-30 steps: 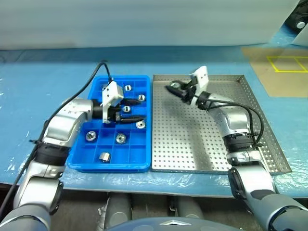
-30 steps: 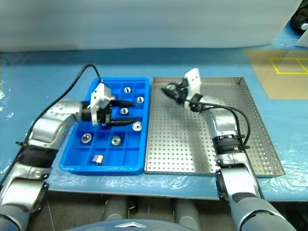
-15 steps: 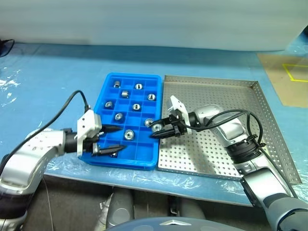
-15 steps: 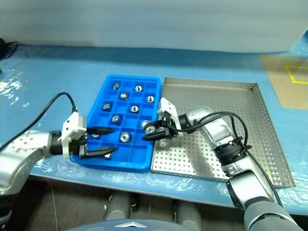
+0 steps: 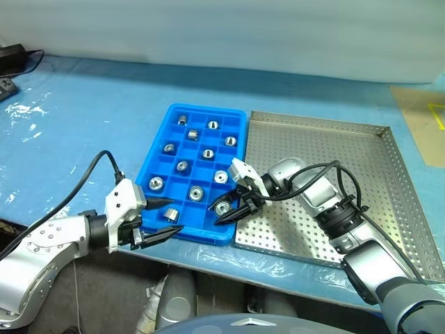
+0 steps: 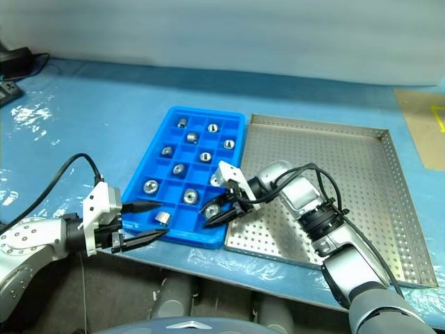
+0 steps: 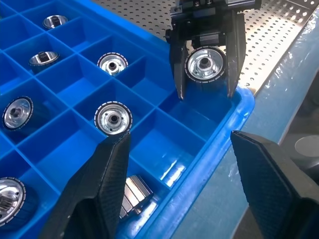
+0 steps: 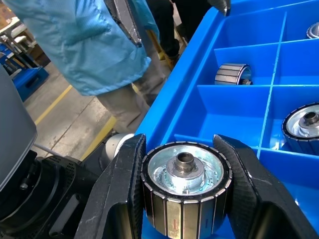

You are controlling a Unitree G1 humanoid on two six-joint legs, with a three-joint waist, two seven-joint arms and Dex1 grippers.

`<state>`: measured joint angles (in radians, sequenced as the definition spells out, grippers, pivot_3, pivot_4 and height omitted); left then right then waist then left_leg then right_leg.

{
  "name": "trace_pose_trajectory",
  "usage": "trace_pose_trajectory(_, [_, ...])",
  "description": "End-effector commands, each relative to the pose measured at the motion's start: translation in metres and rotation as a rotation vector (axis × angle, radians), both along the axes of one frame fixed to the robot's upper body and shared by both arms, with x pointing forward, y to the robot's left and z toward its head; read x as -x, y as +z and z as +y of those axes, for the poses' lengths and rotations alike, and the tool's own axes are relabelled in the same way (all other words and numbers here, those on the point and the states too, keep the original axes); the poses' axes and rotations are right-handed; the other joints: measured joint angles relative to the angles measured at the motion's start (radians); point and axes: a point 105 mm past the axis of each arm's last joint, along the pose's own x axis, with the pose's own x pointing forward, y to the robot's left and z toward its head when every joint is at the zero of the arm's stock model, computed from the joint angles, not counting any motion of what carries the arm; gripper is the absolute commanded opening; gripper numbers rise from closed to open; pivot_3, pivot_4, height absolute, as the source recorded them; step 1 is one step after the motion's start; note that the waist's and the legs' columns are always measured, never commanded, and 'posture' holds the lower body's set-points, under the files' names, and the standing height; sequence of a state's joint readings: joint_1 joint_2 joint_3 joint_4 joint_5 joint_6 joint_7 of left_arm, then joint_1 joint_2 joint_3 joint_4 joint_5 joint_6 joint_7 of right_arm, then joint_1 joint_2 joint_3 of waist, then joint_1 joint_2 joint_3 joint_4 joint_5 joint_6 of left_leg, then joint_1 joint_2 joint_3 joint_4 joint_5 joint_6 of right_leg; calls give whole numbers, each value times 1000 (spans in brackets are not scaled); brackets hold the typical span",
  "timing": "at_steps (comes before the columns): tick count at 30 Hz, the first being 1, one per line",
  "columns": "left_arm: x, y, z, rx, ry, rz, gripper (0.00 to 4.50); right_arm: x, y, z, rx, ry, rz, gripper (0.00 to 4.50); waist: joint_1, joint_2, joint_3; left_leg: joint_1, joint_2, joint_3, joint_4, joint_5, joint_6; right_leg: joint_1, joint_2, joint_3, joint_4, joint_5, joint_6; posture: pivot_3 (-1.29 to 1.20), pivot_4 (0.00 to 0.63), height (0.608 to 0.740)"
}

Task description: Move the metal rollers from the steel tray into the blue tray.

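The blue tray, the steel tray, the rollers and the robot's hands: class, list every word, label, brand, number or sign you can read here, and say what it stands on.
None can be read.
Blue tray: plain plastic, no lettering.
Steel tray: bare perforated metal, no marking.
Metal rollers, including the one in the right hand: no stamp legible.
Left hand: white block behind its fingers is blank.
Yellow floor lines on the brown patch: marking tape only, not a legible sign.
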<state>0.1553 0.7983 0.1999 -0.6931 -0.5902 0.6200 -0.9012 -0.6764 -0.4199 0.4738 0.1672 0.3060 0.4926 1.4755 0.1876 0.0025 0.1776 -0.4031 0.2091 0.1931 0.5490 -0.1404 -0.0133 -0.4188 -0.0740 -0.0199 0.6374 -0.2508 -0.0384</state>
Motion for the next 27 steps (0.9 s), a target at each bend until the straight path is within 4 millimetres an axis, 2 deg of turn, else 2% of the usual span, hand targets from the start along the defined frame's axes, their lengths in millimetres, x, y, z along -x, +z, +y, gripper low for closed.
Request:
trace_pose_trajectory(1, [-2, 6, -7, 5, -35, -36, 3372, -3, -1, 9, -15, -31, -9, 3025, -1, 0, 0, 0, 0, 0, -1, 0, -1, 0, 0, 0, 0, 0, -1, 402, 150, 740])
trace_pose_trajectory(2, [-4, 6, -7, 6, -42, -37, 3372, -6, -1, 8, -10, -47, 0, 3308, -1, 0, 0, 0, 0, 0, -1, 1, -1, -1, 1, 0, 0, 0, -1, 402, 150, 740])
trace_pose_trajectory(7, [-15, 8, -10, 4, -86, -46, 3372, -17, -4, -5, 7, -125, -33, 3308, -1, -1, -1, -1, -1, 0, 0, 1, -1, 0, 0, 0, 0, 0, -1, 325, 150, 740])
trace_pose_trajectory(9, [-23, 12, -13, 14, -100, -66, 3372, -26, 2, -12, -10, -194, -46, 3308, -2, -1, -1, -1, -1, 0, 2, 1, -1, 0, 0, 0, 1, 0, -1, 297, 150, 740])
trace_pose_trajectory(17, [-63, 30, -28, 119, -88, -161, 3372, -56, 54, -43, -210, -472, -122, 3308, -15, -1, -1, -1, -2, -1, 5, 4, -6, 2, 0, 0, 4, 1, -1, 140, 150, 740])
trace_pose_trajectory(24, [-104, 31, -39, 134, -63, -213, 3372, -78, 58, -76, -237, -781, -257, 3308, -47, -1, -1, -3, -3, 1, 6, 5, -7, 1, 2, -1, 4, 1, -1, 22, 150, 740])
trace_pose_trajectory(27, [-114, 33, -47, 153, -66, -229, 3372, -80, 55, -80, -242, -848, -272, 3308, -69, -1, -1, -4, -3, 1, 8, 4, -6, 1, 1, -1, 4, 1, -1, -3, 150, 740])
